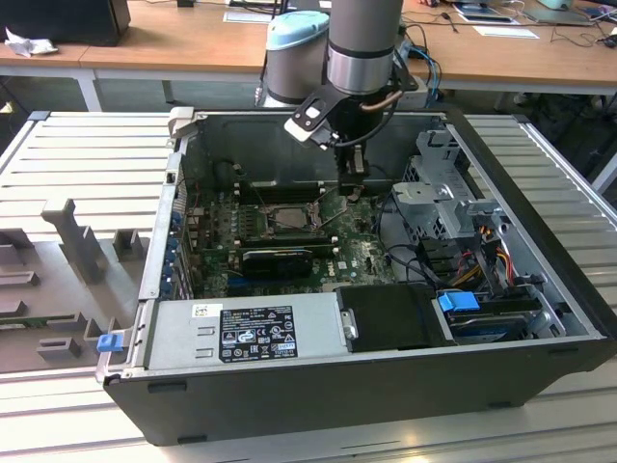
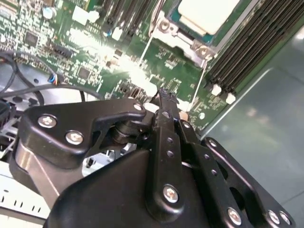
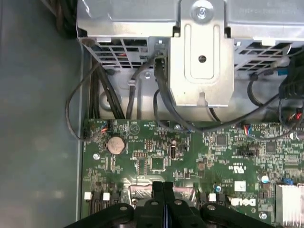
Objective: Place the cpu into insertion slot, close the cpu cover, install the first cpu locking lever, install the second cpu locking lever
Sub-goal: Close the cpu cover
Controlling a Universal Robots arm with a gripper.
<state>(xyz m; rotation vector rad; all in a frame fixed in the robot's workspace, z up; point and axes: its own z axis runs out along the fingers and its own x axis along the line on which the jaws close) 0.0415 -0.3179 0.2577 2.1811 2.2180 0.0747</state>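
- Pale-metal cpu (image 2: 208, 13) sits in the insertion slot (image 1: 289, 218), cpu cover (image 2: 189, 44) framing it.
- My jaws are pinched together, empty, near a locking lever (image 2: 200, 78); I'd push gently, squarely.

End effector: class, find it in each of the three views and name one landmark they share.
Exterior view: the end effector hangs under the arm, to the exterior view's right of the insertion slot.
Second wrist view: end effector, black linkage in the foreground, shut, above the green circuit board.
First wrist view: end effector, shut tip over the same board.
Shared landmark: the green circuit board.
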